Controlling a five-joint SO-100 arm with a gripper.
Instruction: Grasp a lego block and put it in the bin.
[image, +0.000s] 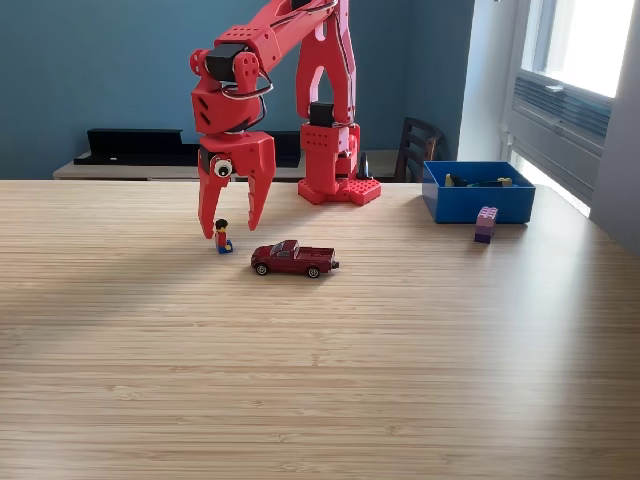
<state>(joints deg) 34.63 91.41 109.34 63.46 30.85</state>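
Your pincer (232, 228) hangs point-down over the table with its two red jaws spread apart and nothing held between them. Right at the tips stands a small lego figure (222, 237), upright on the wood, with dark hair, a red top and blue at its base. It sits between the jaw ends or just in front of them; from this single angle you cannot tell which, nor whether either tip touches it.

Judging by that, you are at the start of the grasp: the figure is not yet pinched or lifted, and the carry and drop are all left to do.

Just beside the figure, toward the exterior view's right, a dark red toy pickup truck (294, 259) is parked side-on. Well apart, further to that side, a purple and pink lego block (485, 224) stands on the table just in front of the bin (478, 204). That blue bin already holds a few small pieces, too small to name. Behind everything, the arm's red base (335, 165) sits at the table's far edge.
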